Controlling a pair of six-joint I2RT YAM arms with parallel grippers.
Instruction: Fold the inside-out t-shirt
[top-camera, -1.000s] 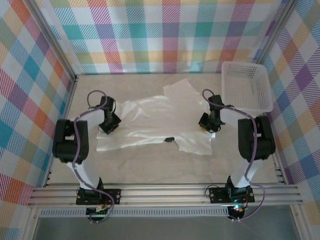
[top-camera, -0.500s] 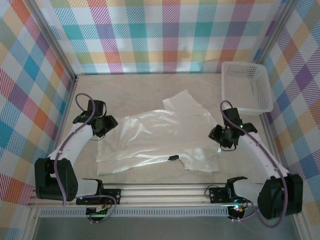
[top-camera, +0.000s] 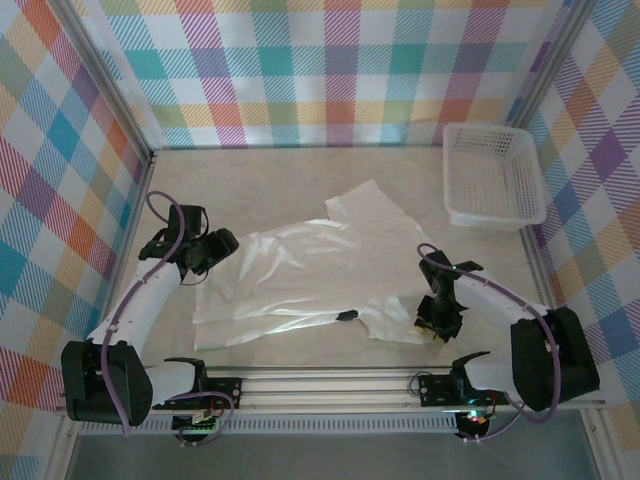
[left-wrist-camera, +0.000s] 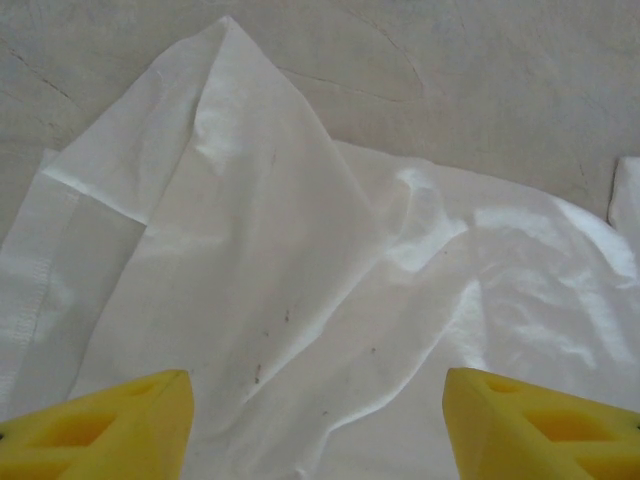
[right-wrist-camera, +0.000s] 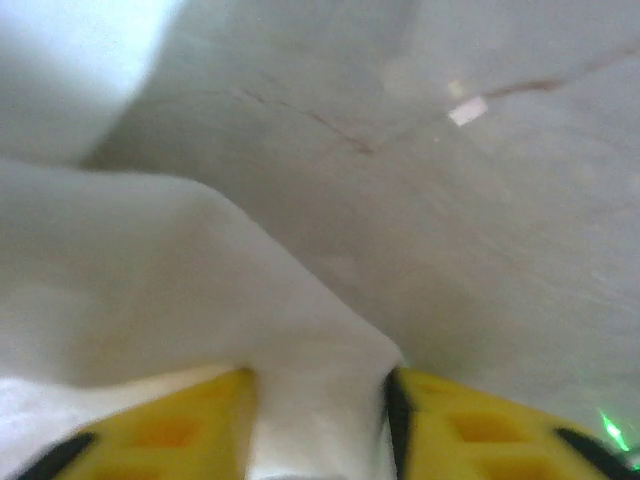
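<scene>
White thin creased t-shirt (top-camera: 310, 270) bunched in R end effector (right-wrist-camera: 318, 410).

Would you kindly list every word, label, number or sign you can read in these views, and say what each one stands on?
No text can be read in any view.
The small dark patch on the t-shirt: perhaps a label, too small to read.
The mesh basket: no marking visible.
The plaid walls: coloured pattern, no words.
</scene>
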